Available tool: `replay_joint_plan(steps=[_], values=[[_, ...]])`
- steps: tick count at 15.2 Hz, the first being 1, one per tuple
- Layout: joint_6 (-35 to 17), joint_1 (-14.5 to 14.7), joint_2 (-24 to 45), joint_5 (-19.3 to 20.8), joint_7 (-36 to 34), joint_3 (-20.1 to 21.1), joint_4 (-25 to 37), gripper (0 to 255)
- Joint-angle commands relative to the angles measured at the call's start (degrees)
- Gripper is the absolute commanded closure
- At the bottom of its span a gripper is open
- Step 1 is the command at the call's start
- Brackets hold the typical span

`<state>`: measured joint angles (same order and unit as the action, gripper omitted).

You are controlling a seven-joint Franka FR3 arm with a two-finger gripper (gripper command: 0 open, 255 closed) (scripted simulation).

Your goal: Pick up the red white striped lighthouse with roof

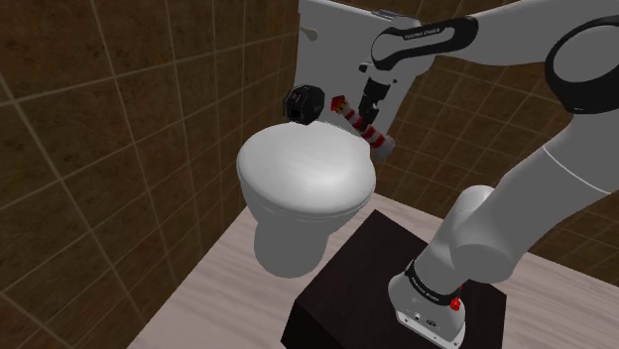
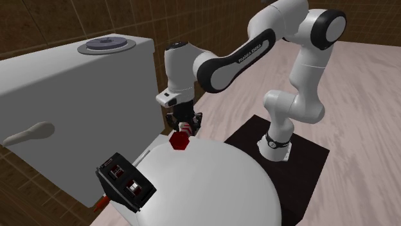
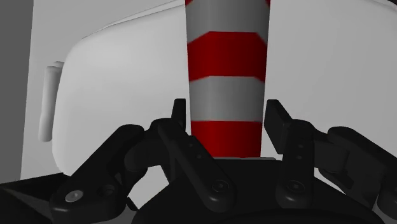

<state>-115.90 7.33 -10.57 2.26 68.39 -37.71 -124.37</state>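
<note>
From the shoulder view, the arm reaches over the closed toilet lid (image 1: pixel 298 174) to the gap in front of the tank (image 1: pixel 332 40), and the gripper (image 1: pixel 371 111) comes down on the red-and-white striped lighthouse (image 1: pixel 359 121). The lighthouse lies slanted at the back of the lid, its red roof pointing towards a black boxy gadget (image 1: pixel 306 102) just beside it. In the second exterior view the gripper (image 2: pixel 184 126) stands nearly upright over the lighthouse (image 2: pixel 180 141); the red roof faces this camera at the lid's (image 2: pixel 212 186) rear edge, close to the tank (image 2: pixel 77 96) and well apart from the gadget (image 2: pixel 125 181). In the wrist view the striped shaft (image 3: pixel 226 83) runs straight up between the two fingers of the gripper (image 3: pixel 226 111), which stand open, with a gap on each side of it. I'd say the grasp is not yet made and the lift not yet begun. Next the fingers close on the shaft, then comes a steady, straight rise, keeping the squeeze firm so the smooth round shaft doesn't swivel or slip out.
</note>
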Motion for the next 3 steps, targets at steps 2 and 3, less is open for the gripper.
replay_joint_plan(steps=[2,3], values=[[1.83,-0.03,-0.67,0.38,-0.4,0.28,1.28,255],[1.83,-0.03,-0.68,0.38,-0.4,0.28,1.28,255]])
